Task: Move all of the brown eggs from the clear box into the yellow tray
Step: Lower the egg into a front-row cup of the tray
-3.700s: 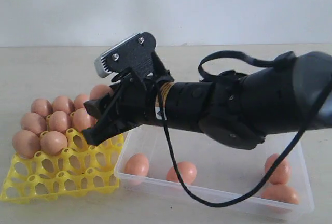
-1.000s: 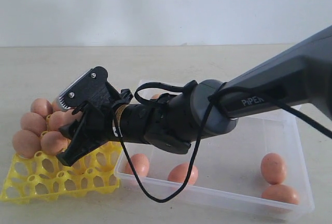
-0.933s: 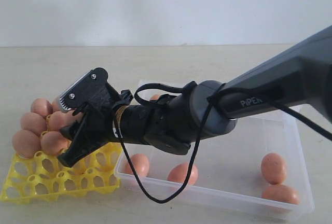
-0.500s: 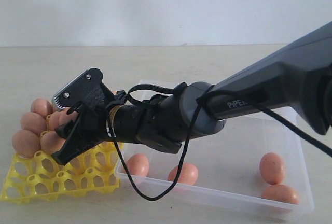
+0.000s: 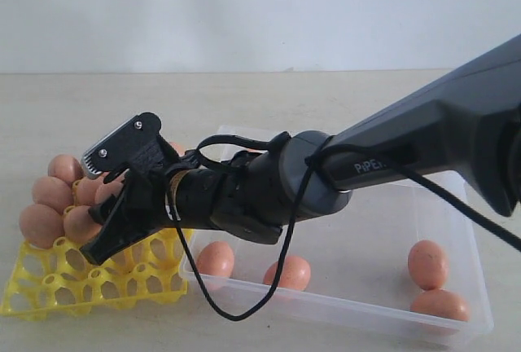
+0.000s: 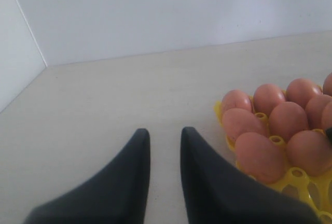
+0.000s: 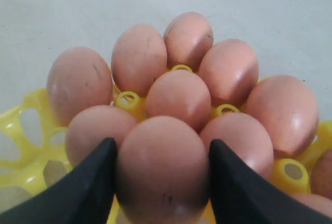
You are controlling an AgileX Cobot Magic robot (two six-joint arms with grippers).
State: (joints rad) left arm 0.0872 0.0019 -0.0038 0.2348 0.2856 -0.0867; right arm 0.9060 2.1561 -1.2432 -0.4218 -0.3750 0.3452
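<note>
One brown egg (image 7: 161,167) is clamped between the fingers of the right hand (image 5: 110,226), low over the yellow tray (image 5: 49,287), whose filled cells lie just beyond the fingertips. Behind that hand, four more eggs (image 5: 215,259) lie in the clear box (image 5: 480,287). The left hand (image 6: 162,136), over the table (image 6: 104,89) beside the tray, is barely parted and empty.

- Soft, even light is filling every view; shadows are falling faint.
- The exterior view is looking hazy.
- Dark fingers (image 6: 129,182) are blurring up close in the left wrist view.
</note>
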